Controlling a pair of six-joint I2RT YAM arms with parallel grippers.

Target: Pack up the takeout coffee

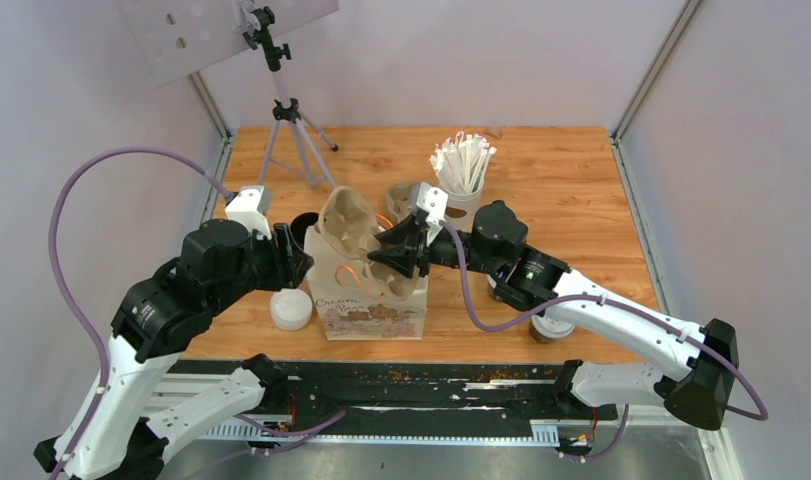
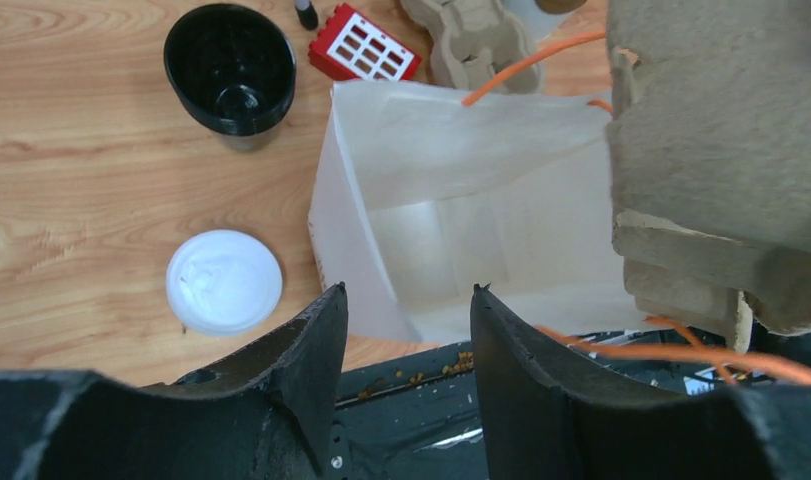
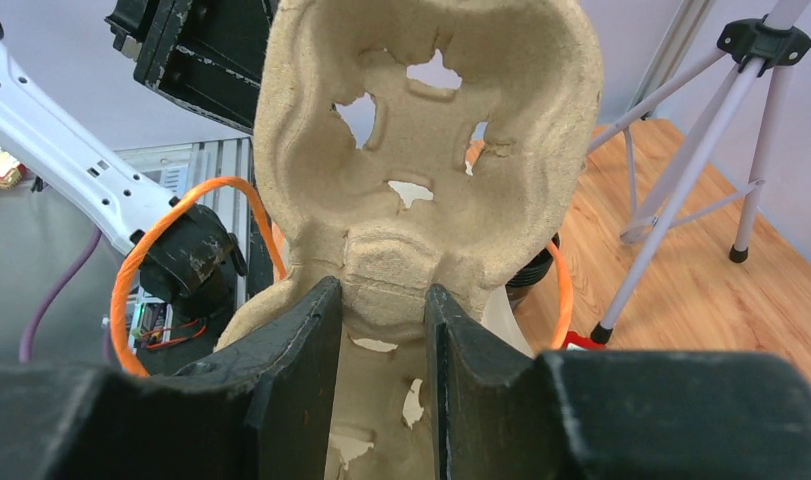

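Observation:
A dark cup [image 1: 303, 224] stands open and lidless left of the white paper bag [image 1: 376, 308]; it also shows in the left wrist view [image 2: 231, 70]. A round white lid [image 1: 291, 308] lies on the table by the bag's near left corner [image 2: 224, 280]. A white-lidded dark cup [image 1: 553, 326] stands at the right, partly under my right arm. My right gripper [image 1: 386, 256] [image 3: 381, 292] is shut on the beige pulp tray [image 3: 421, 150] and holds it tilted over the open bag [image 2: 461, 210]. My left gripper [image 1: 299, 250] [image 2: 409, 292] is open and empty at the bag's left edge.
A second pulp tray [image 1: 401, 200] and a white cup of paper-wrapped sticks [image 1: 463, 172] stand behind the bag. A small red block [image 2: 363, 48] lies near the open cup. A tripod [image 1: 293, 120] stands at the back left. The bag's orange handles [image 3: 141, 260] loop round the tray.

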